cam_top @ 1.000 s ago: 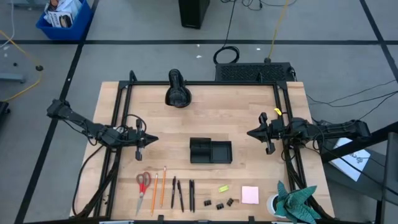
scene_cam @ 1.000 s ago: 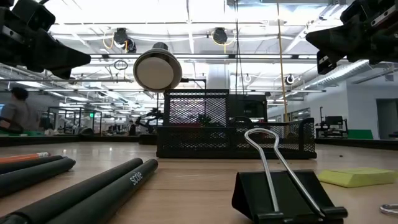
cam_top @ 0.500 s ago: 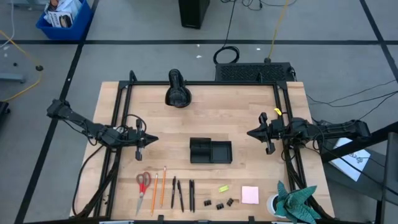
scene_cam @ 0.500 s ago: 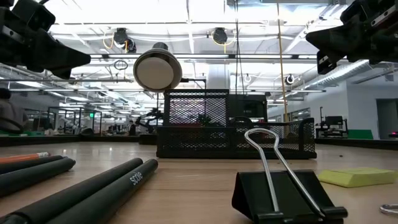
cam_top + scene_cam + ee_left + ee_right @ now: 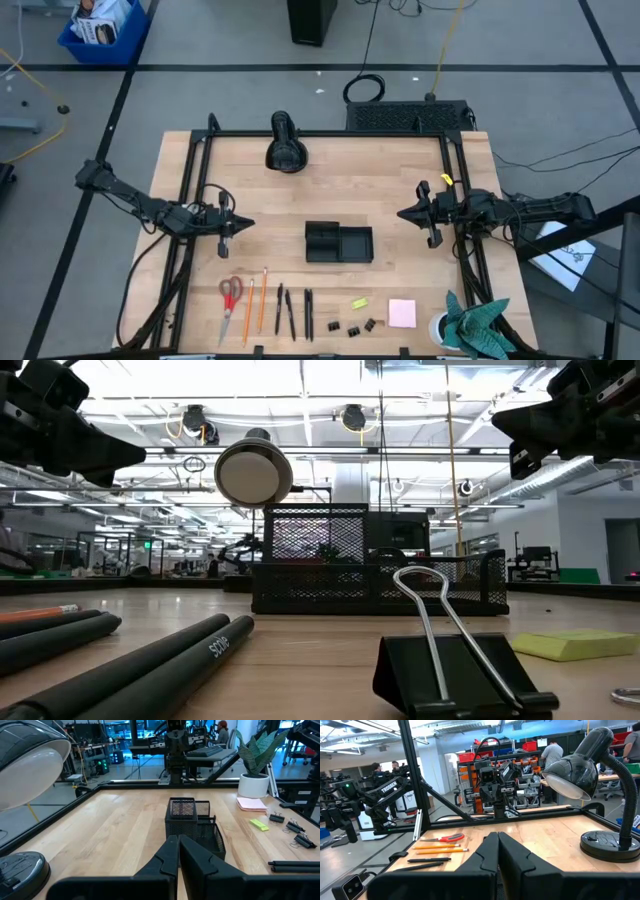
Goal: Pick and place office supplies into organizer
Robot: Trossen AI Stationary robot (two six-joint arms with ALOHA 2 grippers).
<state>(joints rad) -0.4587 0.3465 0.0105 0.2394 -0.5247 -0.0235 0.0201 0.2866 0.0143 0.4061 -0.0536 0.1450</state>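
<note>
With both grippers (image 5: pixel 243 224) (image 5: pixel 403 214) clenched empty mid-frame, I risk scattering the binder clips (image 5: pixel 352 327) at lower centre beside the pens

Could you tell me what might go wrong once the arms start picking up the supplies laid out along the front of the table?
The three tiny black binder clips lie close together, so a grasp may nudge the neighbours. The black pens and orange pencils lie flat and near-parallel; shut fingers must open first, and may roll them. The small black mesh organizer looks light and could shift.
</note>
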